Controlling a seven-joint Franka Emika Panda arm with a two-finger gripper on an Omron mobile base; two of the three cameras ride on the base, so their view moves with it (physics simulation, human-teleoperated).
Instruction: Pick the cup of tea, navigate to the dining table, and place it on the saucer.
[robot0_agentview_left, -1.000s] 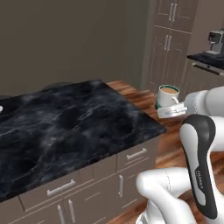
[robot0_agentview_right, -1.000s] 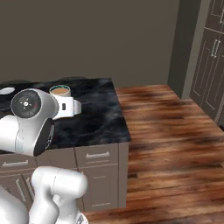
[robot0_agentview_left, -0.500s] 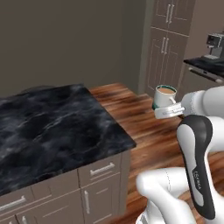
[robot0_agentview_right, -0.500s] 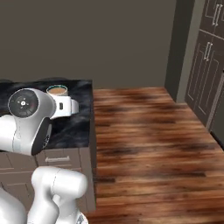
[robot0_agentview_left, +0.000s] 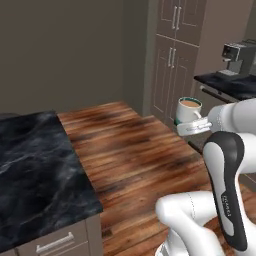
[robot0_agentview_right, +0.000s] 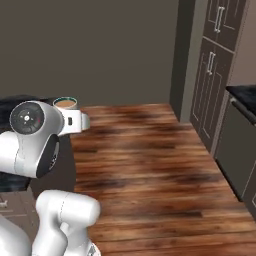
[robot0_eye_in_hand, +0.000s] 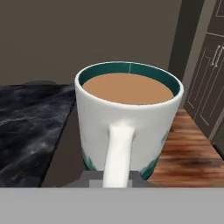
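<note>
The cup of tea (robot0_agentview_left: 189, 110) is white with a teal-green band and brown liquid inside. It hangs upright over the wooden floor, and my gripper (robot0_agentview_left: 192, 126) is shut on it low at the handle side. The hand view looks straight at the cup (robot0_eye_in_hand: 129, 118), its handle toward the camera. From the right base, the cup (robot0_agentview_right: 65, 103) peeks above my arm. A black marble top (robot0_agentview_left: 35, 170) with a drawer beneath lies to the left. No stools show, so I cannot tell whether it is the dining table. The saucer is out of view.
Tall grey cabinets (robot0_agentview_left: 172, 55) stand ahead, beside a dark counter (robot0_agentview_left: 225, 82) carrying a coffee machine (robot0_agentview_left: 240, 52). Open wooden floor (robot0_agentview_left: 135, 150) stretches between the marble top and the cabinets. More cabinets (robot0_agentview_right: 220, 75) line the right.
The whole picture has shifted: the base has moved and the marble top has slid off to the left of both views. The cup stays held in the gripper.
</note>
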